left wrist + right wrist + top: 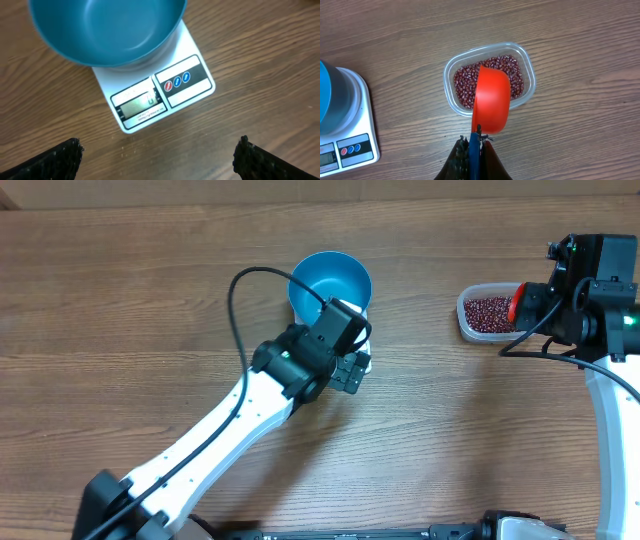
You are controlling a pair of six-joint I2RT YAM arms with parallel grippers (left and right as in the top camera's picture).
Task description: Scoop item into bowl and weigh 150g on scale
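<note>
Early in the task, by the look of it — setup done, filling not yet begun. Done so far: the bowl (330, 285) seated on the scale (165, 95), overhanging its back half, with display and buttons on the front edge left in plain view. Inside of the bowl bare blue, not one bean to be seen. Display lit, with what looks like a single digit, too small to read for sure. Well apart from the scale, off on the right arm's side: the clear tub (448, 80) on the desk (120, 300), holding the beans (464, 87) in a loose maroon heap. Directly over that tub, equally far from the scale: the orange-red scoop (492, 100), pinched by its thin handle in the right jaws, clamped tight. Outer shell turned toward the wrist camera, so no telling full from empty. Just beside the scale's display edge: the left jaws, spread to the full, gripping nothing, clear of both scale and bowl. Left to do, judging from this: load the scoop, carry it across to the scale, tip into the bowl, then repeat in smaller measures up to the target reading — practically the whole of the weighing.
</note>
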